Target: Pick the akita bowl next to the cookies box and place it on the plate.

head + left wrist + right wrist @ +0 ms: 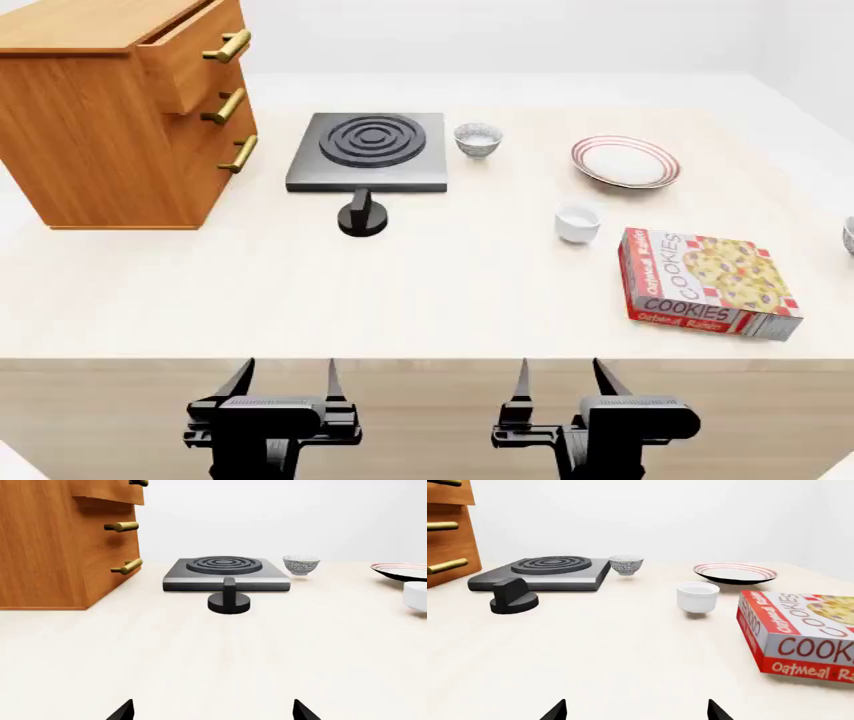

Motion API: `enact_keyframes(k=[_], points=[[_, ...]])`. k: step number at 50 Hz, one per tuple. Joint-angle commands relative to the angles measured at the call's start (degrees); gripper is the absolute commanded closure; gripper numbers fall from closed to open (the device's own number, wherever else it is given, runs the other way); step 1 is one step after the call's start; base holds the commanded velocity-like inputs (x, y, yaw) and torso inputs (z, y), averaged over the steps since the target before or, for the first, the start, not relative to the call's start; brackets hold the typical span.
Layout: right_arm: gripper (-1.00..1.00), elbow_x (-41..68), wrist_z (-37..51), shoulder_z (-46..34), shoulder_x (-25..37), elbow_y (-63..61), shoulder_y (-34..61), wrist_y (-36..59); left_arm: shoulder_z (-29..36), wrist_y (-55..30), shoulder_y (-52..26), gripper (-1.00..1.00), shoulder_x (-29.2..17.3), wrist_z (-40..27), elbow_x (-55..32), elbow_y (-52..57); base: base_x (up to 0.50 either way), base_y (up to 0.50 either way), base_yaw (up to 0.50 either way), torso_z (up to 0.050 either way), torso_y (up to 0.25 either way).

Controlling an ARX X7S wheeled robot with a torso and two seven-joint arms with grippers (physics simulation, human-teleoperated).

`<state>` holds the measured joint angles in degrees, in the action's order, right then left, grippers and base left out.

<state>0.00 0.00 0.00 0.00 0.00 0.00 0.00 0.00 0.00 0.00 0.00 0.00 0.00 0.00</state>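
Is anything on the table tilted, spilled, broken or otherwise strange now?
Little stands out. The top drawer of the wooden cabinet is pulled partly out, and the cookies box lies askew to the table edge. Nothing looks spilled or damaged.

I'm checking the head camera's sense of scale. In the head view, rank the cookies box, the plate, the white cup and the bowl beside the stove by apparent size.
1. cookies box
2. plate
3. white cup and bowl beside the stove: look alike in size, and the cup is nearer, so unranked.
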Motion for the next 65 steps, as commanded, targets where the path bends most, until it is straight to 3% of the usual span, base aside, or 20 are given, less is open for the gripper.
enact_keyframes(k=[1,23,24,45,54,65], points=[[-1.0,1.19,0.9,-1.16,0.86,0.16,-0.02,-0.41,1.0,0.05,-0.12,-1.0,-0.91,-1.07,-0.92,-0.18,0.0,0.0,0.0,0.0,0.0],[-1.0,3.94,4.18,-4.58,3.59,0.04,-0.12,-0.34,4.57,-0.56,-0.22,-1.0,-3.81,-3.91,-3.48,-0.01,0.0,0.0,0.0,0.0,0.0],[-1.0,0.84,0.56,-0.95,0.48,-0.11,-0.31,-0.09,0.94,-1.15,-0.06,-1.0,-0.67,-0.19,-0.24,0.22,0.0,0.0,0.0,0.0,0.0],[-1.0,5.09,4.15,-3.81,3.71,-4.31,-0.53,2.02,3.44,-2.18,0.29,-1.0,-3.64,-4.97,-3.34,3.43,0.0,0.0,0.0,0.0,0.0],[-1.0,10.97,6.0,1.95,3.83,-16.16,-2.98,-12.71,-1.43,6.15,4.84,-1.0,-5.24,-13.25,1.67,20.14,0.0,0.0,0.0,0.0,0.0],[-1.0,19.63,6.4,4.22,4.3,-19.54,-3.31,-17.38,-6.0,12.55,6.05,-1.0,-5.83,-18.02,0.27,23.22,0.0,-0.17,0.0,0.0,0.0]])
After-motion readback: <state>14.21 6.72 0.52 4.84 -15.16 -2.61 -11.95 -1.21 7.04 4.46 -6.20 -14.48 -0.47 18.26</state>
